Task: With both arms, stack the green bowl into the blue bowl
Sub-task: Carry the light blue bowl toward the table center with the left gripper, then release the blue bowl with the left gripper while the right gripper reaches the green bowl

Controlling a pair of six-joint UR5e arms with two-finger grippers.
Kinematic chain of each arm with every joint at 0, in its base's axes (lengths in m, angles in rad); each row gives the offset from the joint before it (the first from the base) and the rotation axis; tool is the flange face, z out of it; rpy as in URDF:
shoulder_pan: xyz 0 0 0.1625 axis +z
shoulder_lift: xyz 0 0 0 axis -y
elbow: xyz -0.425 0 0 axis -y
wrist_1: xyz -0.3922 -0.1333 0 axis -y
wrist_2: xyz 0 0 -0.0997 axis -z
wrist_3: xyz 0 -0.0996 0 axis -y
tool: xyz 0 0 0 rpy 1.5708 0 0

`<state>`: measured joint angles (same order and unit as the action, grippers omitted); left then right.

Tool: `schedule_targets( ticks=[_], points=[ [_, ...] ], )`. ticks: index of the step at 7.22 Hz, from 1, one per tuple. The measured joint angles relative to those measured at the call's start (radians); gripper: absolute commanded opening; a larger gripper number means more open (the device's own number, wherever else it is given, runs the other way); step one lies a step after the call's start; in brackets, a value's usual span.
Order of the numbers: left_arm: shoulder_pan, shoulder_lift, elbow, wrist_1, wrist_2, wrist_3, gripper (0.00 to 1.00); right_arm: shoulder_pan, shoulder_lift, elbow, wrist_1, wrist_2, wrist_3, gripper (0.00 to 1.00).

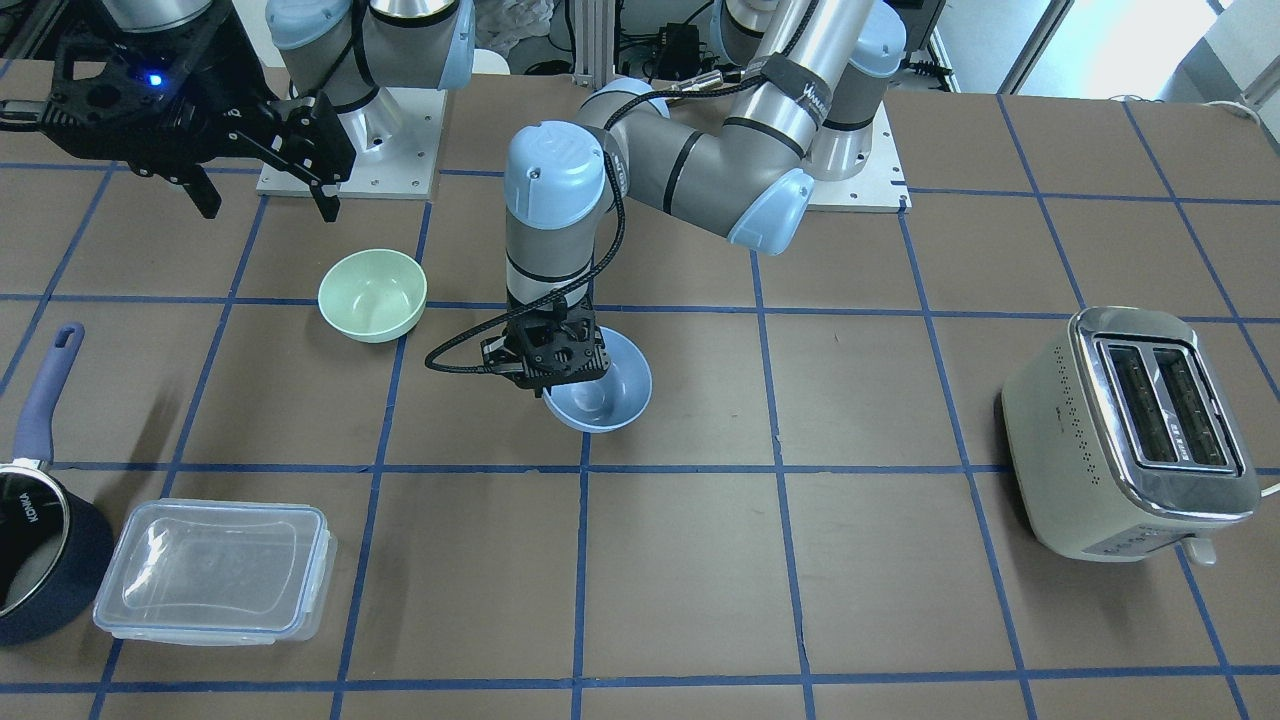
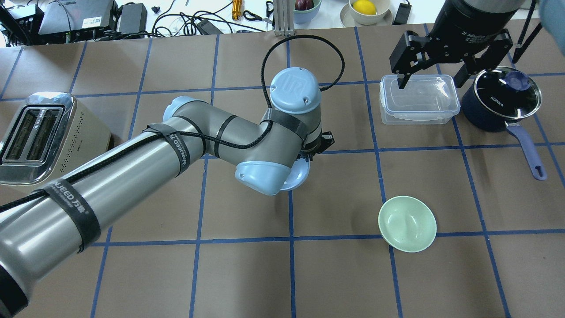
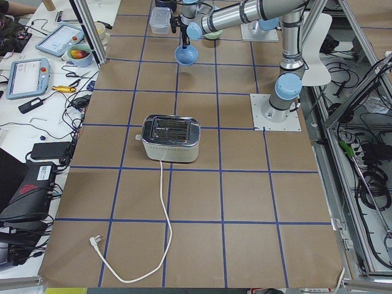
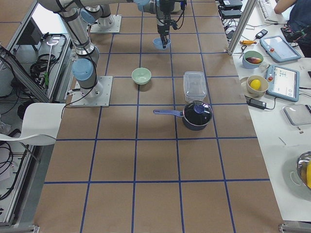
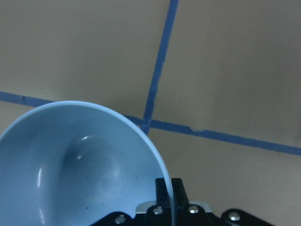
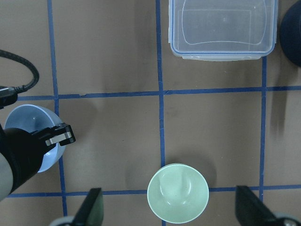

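The blue bowl [image 1: 605,395] hangs tilted near the table's middle, and my left gripper [image 1: 553,365] is shut on its rim. The left wrist view shows the fingers [image 5: 170,188] pinching the rim of the blue bowl [image 5: 80,165], with shadow under it. The green bowl [image 1: 372,293] stands upright and empty on the table, apart from the blue one. It also shows in the overhead view [image 2: 407,223] and the right wrist view [image 6: 178,193]. My right gripper [image 1: 268,205] is open and empty, raised high above the table over the green bowl's side.
A clear lidded container [image 1: 215,570] and a dark navy saucepan [image 1: 40,540] stand on my right side beyond the green bowl. A cream toaster [image 1: 1130,430] stands far to my left. The left arm [image 2: 185,141] stretches across the table's middle.
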<state>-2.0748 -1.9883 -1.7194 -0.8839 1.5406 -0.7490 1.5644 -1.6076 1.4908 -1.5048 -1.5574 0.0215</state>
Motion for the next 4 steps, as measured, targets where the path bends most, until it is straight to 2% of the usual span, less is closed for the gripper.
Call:
schedule_targets(
  ticks=[2,3,4],
  points=[
    [-0.015,-0.025,-0.008,-0.003,0.031,-0.007,0.0,-0.002,0.0,0.004,0.001,-0.001,-0.009,1.0],
    [-0.016,-0.028,-0.013,-0.003,0.06,0.001,0.12,-0.005,0.001,0.015,0.013,-0.018,-0.056,1.0],
    [-0.016,-0.032,-0.015,-0.004,0.074,0.0,0.53,-0.018,0.002,0.045,0.031,-0.052,-0.129,1.0]
  ],
)
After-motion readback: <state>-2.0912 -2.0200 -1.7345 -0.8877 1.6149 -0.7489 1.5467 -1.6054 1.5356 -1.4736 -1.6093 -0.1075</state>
